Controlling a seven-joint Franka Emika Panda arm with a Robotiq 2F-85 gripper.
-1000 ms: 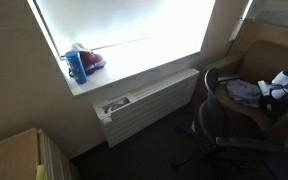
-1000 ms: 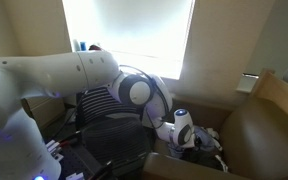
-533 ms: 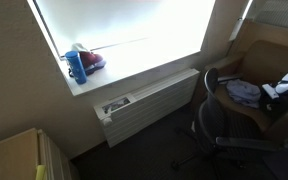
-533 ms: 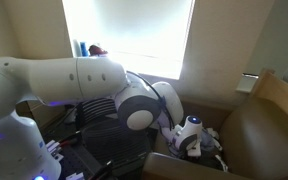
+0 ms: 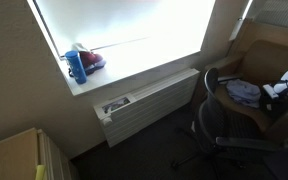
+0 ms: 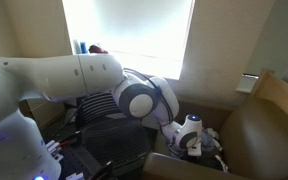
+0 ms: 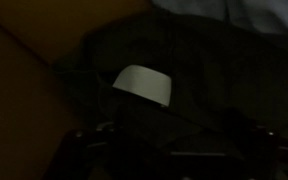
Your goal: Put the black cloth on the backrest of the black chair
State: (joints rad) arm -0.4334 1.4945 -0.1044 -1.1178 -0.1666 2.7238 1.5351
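Observation:
The black cloth fills the dim wrist view, with a white tag lying on it. My gripper hangs just above it, its fingers faintly visible wide apart at the lower left and right, nothing between them. In both exterior views the gripper is low over a pile of clothes. The black chair stands beside the pile, and its mesh backrest rises behind my arm.
A brown armchair holds the pile of clothes. A windowsill carries a blue bottle and a red object. A white radiator sits below the window. My arm's white links fill much of an exterior view.
My arm swung and lowered the gripper toward the pile of clothes over the first half second. Since then it has barely moved.

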